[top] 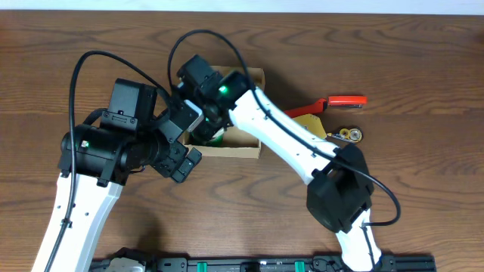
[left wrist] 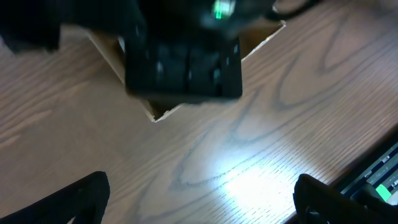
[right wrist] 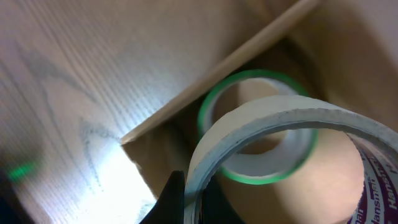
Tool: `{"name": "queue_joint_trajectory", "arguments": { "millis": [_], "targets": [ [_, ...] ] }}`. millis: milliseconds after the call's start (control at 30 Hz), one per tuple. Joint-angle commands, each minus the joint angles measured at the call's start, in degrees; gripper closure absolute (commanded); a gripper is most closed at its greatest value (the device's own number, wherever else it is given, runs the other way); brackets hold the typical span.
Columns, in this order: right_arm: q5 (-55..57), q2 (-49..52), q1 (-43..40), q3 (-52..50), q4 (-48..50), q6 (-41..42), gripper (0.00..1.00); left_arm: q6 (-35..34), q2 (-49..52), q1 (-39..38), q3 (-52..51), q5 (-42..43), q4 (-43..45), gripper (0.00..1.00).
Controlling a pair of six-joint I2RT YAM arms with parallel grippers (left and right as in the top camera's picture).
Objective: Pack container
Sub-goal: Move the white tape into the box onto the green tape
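The container point(top: 240, 148) is a tan cardboard box in the middle of the table, also in the left wrist view point(left wrist: 163, 109) and right wrist view point(right wrist: 261, 37). My right gripper point(right wrist: 199, 199) is over the box, shut on the rim of a white tape roll point(right wrist: 273, 124) held above the box floor. A green-edged tape roll point(right wrist: 214, 102) lies inside the box under it. My left gripper point(left wrist: 199, 202) is open and empty above bare table, just left of the box; the right arm's wrist point(left wrist: 183, 62) hides most of the box from it.
Red-handled pliers point(top: 336, 102) and a yellow piece point(top: 311, 123) lie right of the box, with a small metal part point(top: 349, 134) beside them. A black rail point(top: 249, 264) runs along the table's front edge.
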Motion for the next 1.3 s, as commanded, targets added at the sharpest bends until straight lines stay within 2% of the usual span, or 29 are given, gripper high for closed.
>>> {"name": "queue_joint_trajectory", "arguments": {
  "millis": [0,467,667,733,933,1267],
  "targets": [
    [-0.35,1.46,1.38,-0.72,0.11,1.01,0.99,1.03,-0.04,0.02,0.57,-0.15,-0.09,0.05],
    [-0.28,4.26,2.29,-0.79,1.36,0.98,0.97,1.03,-0.04,0.02,0.57,-0.15,-0.09,0.04],
    [-0.31,4.31,2.34,-0.76,1.42,0.98,0.78,1.03,-0.04,0.02,0.57,-0.15,-0.09,0.05],
    [-0.31,4.31,2.32,-0.79,1.49,0.98,0.66,1.03,-0.04,0.02,0.57,-0.15,-0.09,0.05],
    [-0.31,4.31,2.32,-0.76,1.53,0.98,0.47,1.03,-0.04,0.02,0.57,-0.15,-0.09,0.05],
    [2.32,2.23,-0.74,-0.52,1.31,0.96,0.44,1.03,-0.04,0.02,0.57,-0.15,-0.09,0.05]
  ]
}}
